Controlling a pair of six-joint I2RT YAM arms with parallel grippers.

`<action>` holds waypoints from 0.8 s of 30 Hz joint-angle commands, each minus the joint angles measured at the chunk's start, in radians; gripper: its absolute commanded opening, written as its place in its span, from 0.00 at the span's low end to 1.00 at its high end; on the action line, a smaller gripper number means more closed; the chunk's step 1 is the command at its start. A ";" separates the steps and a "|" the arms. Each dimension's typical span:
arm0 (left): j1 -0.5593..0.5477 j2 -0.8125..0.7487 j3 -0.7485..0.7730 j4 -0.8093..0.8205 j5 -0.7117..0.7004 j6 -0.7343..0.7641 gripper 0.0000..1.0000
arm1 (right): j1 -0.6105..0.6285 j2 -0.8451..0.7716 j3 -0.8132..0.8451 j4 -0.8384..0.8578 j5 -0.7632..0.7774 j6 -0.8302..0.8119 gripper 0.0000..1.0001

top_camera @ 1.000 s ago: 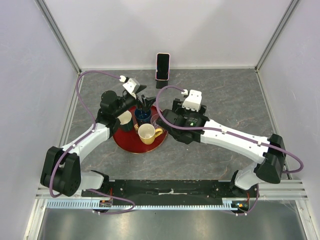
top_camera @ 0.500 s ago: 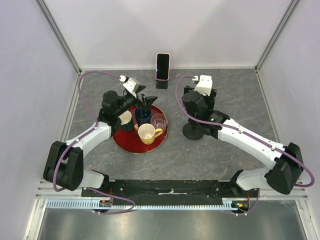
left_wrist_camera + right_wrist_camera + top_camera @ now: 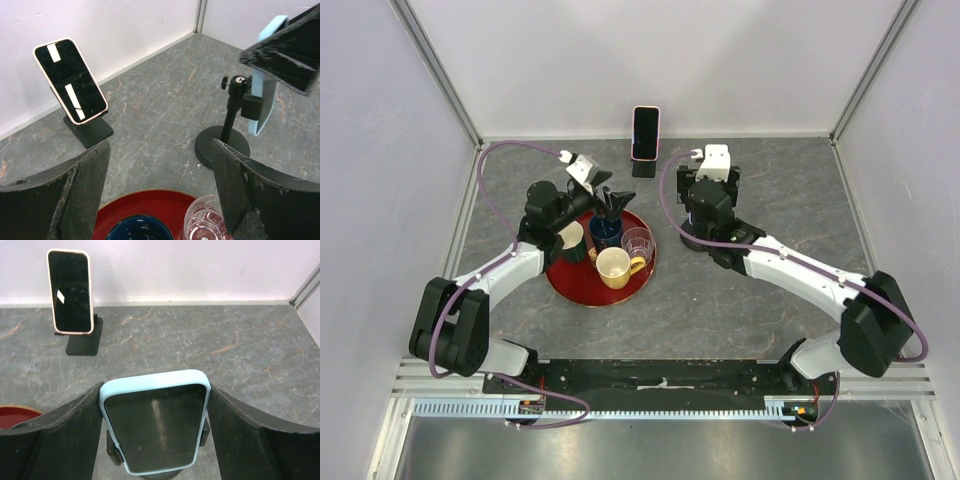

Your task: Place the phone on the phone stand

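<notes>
The blue-cased phone (image 3: 155, 425) hides nearly all of the phone stand (image 3: 115, 456) behind it.

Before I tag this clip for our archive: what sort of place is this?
Probably a robot lab test cell: plain white walls with aluminium posts, a grey marbled table, and two arms bolted to a rail.

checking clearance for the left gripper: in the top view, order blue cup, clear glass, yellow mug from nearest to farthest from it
1. blue cup, just beneath the left gripper
2. clear glass, to the cup's right
3. yellow mug, nearer the arm bases
</notes>
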 commanded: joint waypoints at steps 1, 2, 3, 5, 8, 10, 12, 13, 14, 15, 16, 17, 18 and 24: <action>0.011 0.008 0.004 0.082 -0.021 -0.022 0.87 | -0.053 0.082 0.081 0.363 -0.029 -0.091 0.00; 0.013 0.012 0.003 0.086 -0.024 -0.023 0.87 | -0.071 0.106 0.095 0.407 -0.044 -0.097 0.00; 0.014 0.015 0.001 0.099 -0.029 -0.029 0.87 | -0.079 0.126 0.117 0.439 -0.050 -0.105 0.00; 0.017 0.024 -0.005 0.116 -0.035 -0.036 0.86 | -0.094 0.196 0.148 0.516 -0.057 -0.145 0.00; 0.020 0.035 -0.010 0.136 -0.046 -0.042 0.86 | -0.105 0.274 0.202 0.619 -0.052 -0.194 0.00; 0.020 0.047 -0.007 0.136 -0.052 -0.042 0.86 | -0.122 0.326 0.236 0.667 -0.104 -0.191 0.00; 0.022 0.058 -0.003 0.136 -0.055 -0.042 0.86 | -0.142 0.377 0.314 0.693 -0.110 -0.208 0.00; 0.022 0.064 0.000 0.136 -0.055 -0.042 0.86 | -0.148 0.426 0.334 0.705 -0.132 -0.228 0.00; 0.022 0.067 0.001 0.138 -0.055 -0.043 0.86 | -0.163 0.446 0.352 0.729 -0.145 -0.234 0.00; 0.022 0.074 0.004 0.138 -0.054 -0.048 0.86 | -0.169 0.466 0.383 0.748 -0.155 -0.242 0.00; 0.022 0.081 0.007 0.141 -0.050 -0.048 0.86 | -0.183 0.503 0.397 0.760 -0.178 -0.249 0.00; 0.022 0.087 0.009 0.142 -0.050 -0.051 0.86 | -0.189 0.523 0.412 0.788 -0.185 -0.255 0.00; 0.022 0.092 0.012 0.142 -0.049 -0.054 0.86 | -0.199 0.544 0.455 0.796 -0.190 -0.255 0.00; 0.022 0.136 0.033 0.151 -0.020 -0.082 0.84 | -0.245 0.736 0.645 0.800 -0.219 -0.242 0.00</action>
